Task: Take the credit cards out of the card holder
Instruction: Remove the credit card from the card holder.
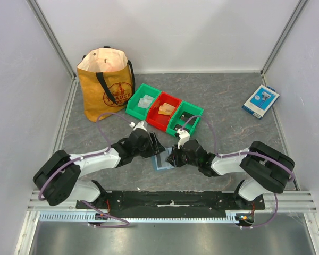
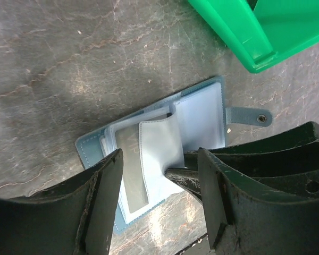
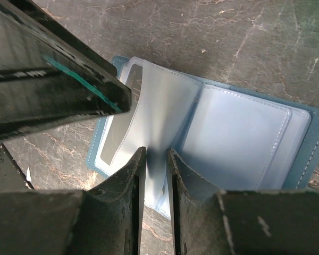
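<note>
The card holder (image 1: 162,162), a dusty-blue bifold wallet, lies open on the table between my two grippers. In the left wrist view the card holder (image 2: 202,119) shows pale blue sleeves and its snap tab (image 2: 250,116). A grey card (image 2: 132,172) sits inside a clear pocket, and it also shows in the right wrist view (image 3: 116,135). My right gripper (image 3: 155,170) is shut on one pale inner sleeve (image 3: 162,117) and holds it lifted. My left gripper (image 2: 159,199) is open, its jaws above the wallet's back left part. Loose pale cards (image 1: 145,102) and orange cards (image 1: 166,109) lie in the bins.
Three bins stand in a row behind the wallet: green (image 1: 134,106), red (image 1: 158,119) and green (image 1: 176,127). A mustard tote bag (image 1: 106,87) stands at the back left. A blue-and-white box (image 1: 260,101) lies at the far right. A green bin corner (image 2: 244,42) is close to the wallet.
</note>
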Controlling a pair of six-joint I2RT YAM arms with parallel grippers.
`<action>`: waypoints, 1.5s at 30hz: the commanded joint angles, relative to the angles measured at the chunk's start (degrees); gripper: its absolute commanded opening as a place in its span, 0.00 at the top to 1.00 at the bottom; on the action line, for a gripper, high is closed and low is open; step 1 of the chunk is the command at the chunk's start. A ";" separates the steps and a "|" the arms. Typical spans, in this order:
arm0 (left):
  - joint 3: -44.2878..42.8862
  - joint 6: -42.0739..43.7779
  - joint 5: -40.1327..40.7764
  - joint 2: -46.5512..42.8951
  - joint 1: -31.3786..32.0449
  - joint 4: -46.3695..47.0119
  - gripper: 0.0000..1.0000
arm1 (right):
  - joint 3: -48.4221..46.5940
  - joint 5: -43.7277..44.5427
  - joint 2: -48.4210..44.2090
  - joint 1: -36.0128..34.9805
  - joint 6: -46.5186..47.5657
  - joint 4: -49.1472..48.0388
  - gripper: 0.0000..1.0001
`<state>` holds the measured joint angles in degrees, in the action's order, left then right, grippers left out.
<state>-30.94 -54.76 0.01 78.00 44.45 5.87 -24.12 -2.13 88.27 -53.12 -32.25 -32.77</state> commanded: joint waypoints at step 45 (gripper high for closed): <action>3.60 3.35 -8.44 5.50 -1.47 20.41 0.41 | 2.15 -2.44 -0.11 -0.40 -0.88 0.70 0.74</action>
<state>-27.46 -53.63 -5.72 83.99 43.09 22.04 -23.27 -3.22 88.33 -53.12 -33.04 -34.09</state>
